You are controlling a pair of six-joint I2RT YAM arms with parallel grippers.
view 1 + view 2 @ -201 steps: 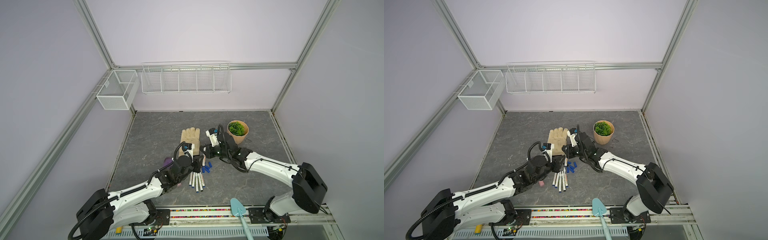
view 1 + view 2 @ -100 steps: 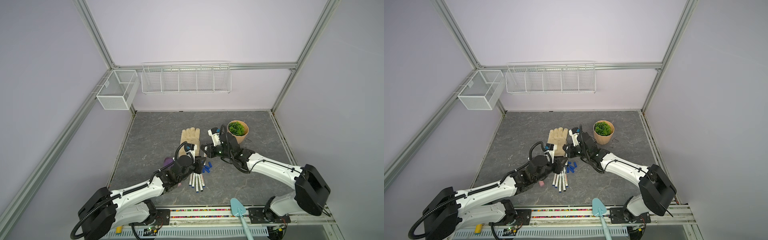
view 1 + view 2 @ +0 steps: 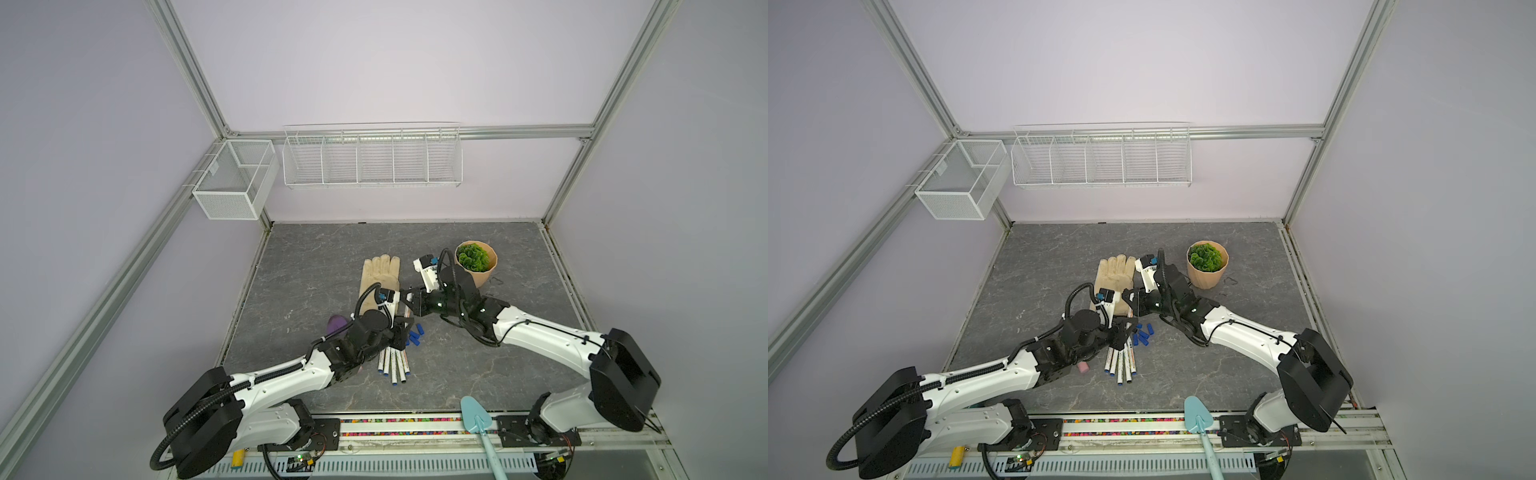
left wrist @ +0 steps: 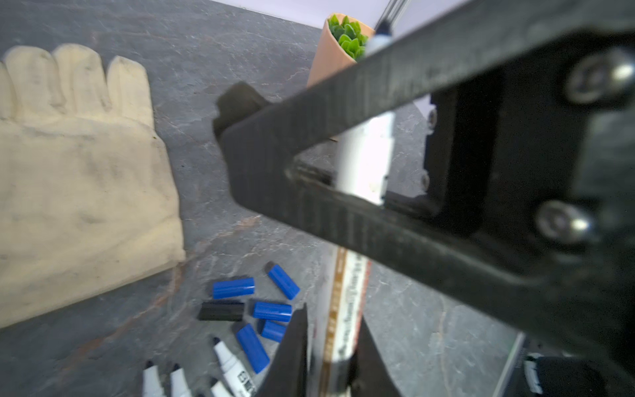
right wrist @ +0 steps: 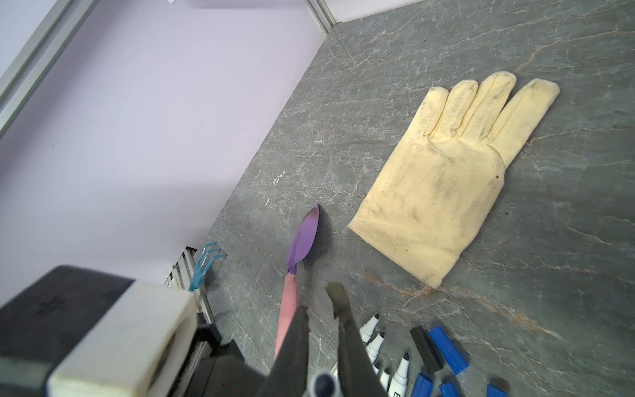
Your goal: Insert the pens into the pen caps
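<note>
Left fingers [image 4: 292,357] clamped one pen [image 4: 343,302]. Right fingers [image 5: 292,354] pinched the same pen farther along its long axis. Pen caps [image 4: 271,311] lay on counter [image 4: 240,68] just beneath, nearer left arm.

pens [image 3: 1119,367]: lying side by side | pen caps [image 3: 1144,332]: clustered just beside | glove [image 3: 1115,274]: farther back

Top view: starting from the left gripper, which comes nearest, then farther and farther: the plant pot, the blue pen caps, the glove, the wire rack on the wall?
1. Blue pen caps, right beside the left gripper.
2. Glove, just behind it.
3. Plant pot, back right.
4. Wire rack, up on the back wall.
</note>
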